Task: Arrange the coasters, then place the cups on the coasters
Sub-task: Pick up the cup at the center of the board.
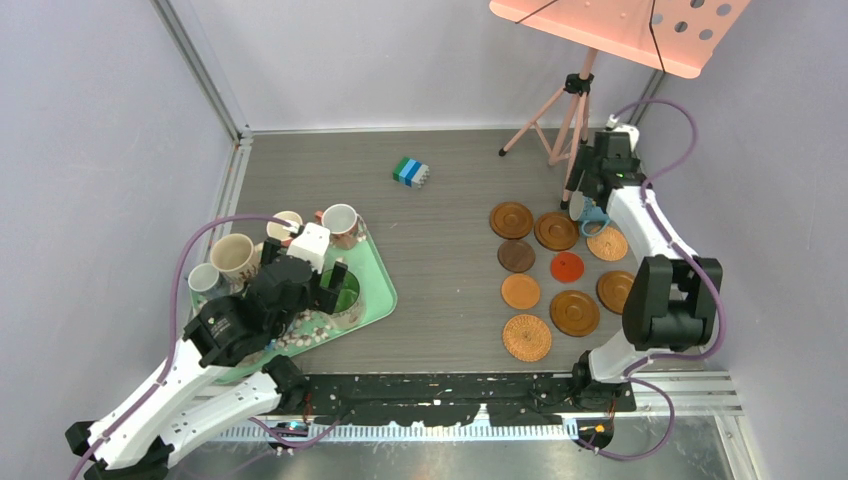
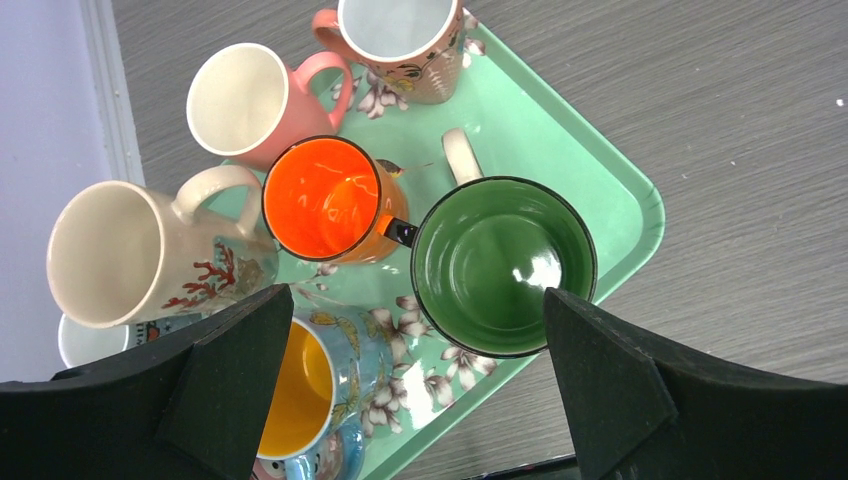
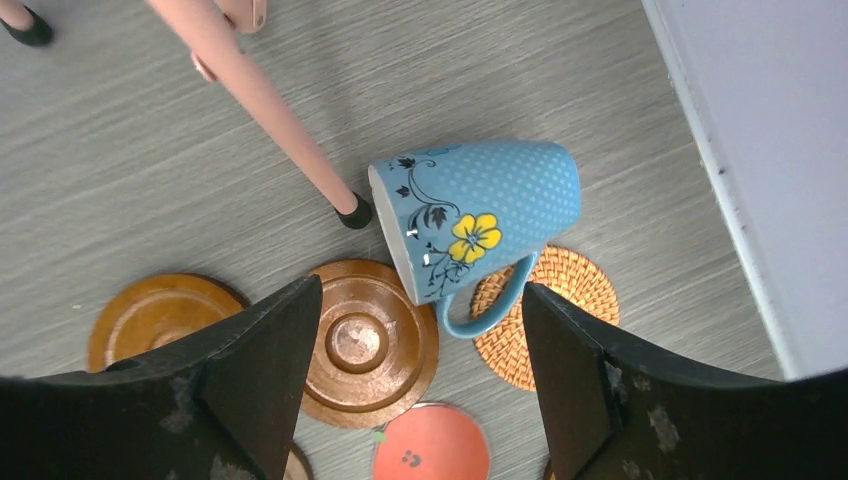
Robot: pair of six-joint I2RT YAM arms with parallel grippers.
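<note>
Top external view. Grey wood-grain desk [image 1: 440, 250]. Left side: mint-green floral tray [image 1: 385, 290] carrying several cups, among them a cream cup [image 1: 233, 255] and a patterned cup with white inside [image 1: 341, 222]; the left tool [image 1: 330, 288] hangs over the tray's green-inside cup [image 1: 345, 292], which it largely covers. Right side: nine coasters [image 1: 556, 265] laid flat in a loose cluster, dark brown wood, tan, one red-orange [image 1: 567, 267], woven wicker at the near end [image 1: 527, 337]. The right tool [image 1: 590, 205] is at the cluster's far right corner over a light blue cup [image 1: 593, 215]. Blue-green toy block [image 1: 411, 172] at mid-desk, well apart from both groups. Pink music stand [image 1: 575, 100] at far right.

Left wrist view. Left tool fingers [image 2: 610, 385] spread wide, holding nothing, above the green-inside cup [image 2: 503, 265]. Beside it on the tray [image 2: 620, 200]: orange-inside cup [image 2: 325, 200], pink cup [image 2: 250, 100], yellow-inside cup [image 2: 300, 390].

Right wrist view. Right tool fingers [image 3: 590, 380] parted wide, gripping nothing. The light blue cup [image 3: 480, 215], yellow flower on its wall, lies tipped on its side, handle over a small wicker coaster [image 3: 570, 300], rim just beside a brown wooden coaster [image 3: 365, 340] and the stand's foot [image 3: 355, 212].
</note>
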